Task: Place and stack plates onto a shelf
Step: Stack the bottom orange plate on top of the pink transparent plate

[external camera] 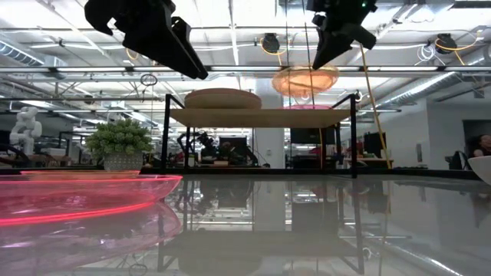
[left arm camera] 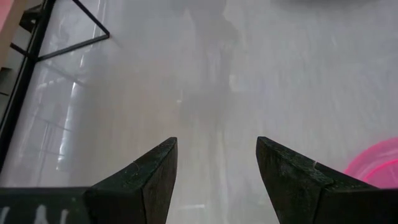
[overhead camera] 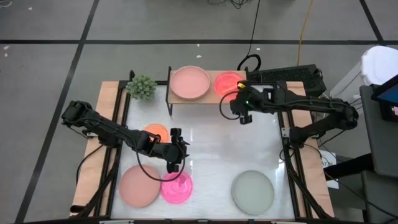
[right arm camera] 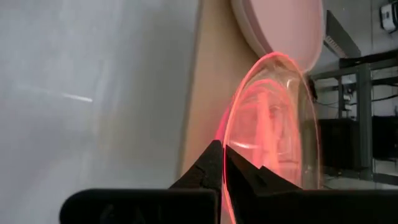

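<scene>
One-handed work right now: pinching the rim of the orange plate [right arm camera: 273, 124] with the right gripper [right arm camera: 221, 149], jaws clamped together on the thin edge. Holding it clear above the right half of the shelf [overhead camera: 212, 94], beside the dusty pink plate [overhead camera: 190, 82] sitting on the left half. Gripping at the rim, probably to leave the underside free for setting down flat. Keeping the hollow face up and close to level; being round, offering no long axis to line up. Hovering with the left gripper [left arm camera: 216, 168], fingers apart and holding nothing, over bare table just beside the magenta plate [overhead camera: 176, 188], likely lining up the next pick.
</scene>
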{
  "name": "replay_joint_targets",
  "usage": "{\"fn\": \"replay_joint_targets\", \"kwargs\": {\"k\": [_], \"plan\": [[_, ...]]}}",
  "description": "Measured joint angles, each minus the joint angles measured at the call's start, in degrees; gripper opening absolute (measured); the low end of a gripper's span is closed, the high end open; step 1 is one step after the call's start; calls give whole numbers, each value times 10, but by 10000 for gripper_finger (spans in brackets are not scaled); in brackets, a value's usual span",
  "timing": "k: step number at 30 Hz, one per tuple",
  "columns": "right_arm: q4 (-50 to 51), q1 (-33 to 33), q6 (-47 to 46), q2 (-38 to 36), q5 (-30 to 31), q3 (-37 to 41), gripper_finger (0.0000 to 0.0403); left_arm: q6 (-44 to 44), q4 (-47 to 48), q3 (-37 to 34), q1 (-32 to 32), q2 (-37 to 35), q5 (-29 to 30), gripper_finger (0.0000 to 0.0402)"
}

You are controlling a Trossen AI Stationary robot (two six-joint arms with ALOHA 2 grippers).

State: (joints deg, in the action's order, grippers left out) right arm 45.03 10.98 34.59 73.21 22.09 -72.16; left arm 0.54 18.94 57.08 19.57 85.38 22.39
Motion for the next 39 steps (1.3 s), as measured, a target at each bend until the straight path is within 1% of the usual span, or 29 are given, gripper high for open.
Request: {"fn": "replay_joint_targets", "kwargs": {"k": [6, 17, 27, 32, 39], "plan": [[-12, 45, 19, 17, -42, 0, 0, -2, 0, 0, 0, 0, 0, 225], [-15, 97, 36, 59, -44, 0, 0, -6, 0, 0, 0, 0, -4, 225], [-23, 108, 43, 61, -45, 0, 0, -4, 0, 0, 0, 0, -4, 225], [-37, 108, 43, 61, -66, 0, 0, -3, 0, 0, 0, 0, -4, 225], [-46, 109, 47, 61, -61, 0, 0, -3, 1, 0, 0, 0, -4, 225]]}}
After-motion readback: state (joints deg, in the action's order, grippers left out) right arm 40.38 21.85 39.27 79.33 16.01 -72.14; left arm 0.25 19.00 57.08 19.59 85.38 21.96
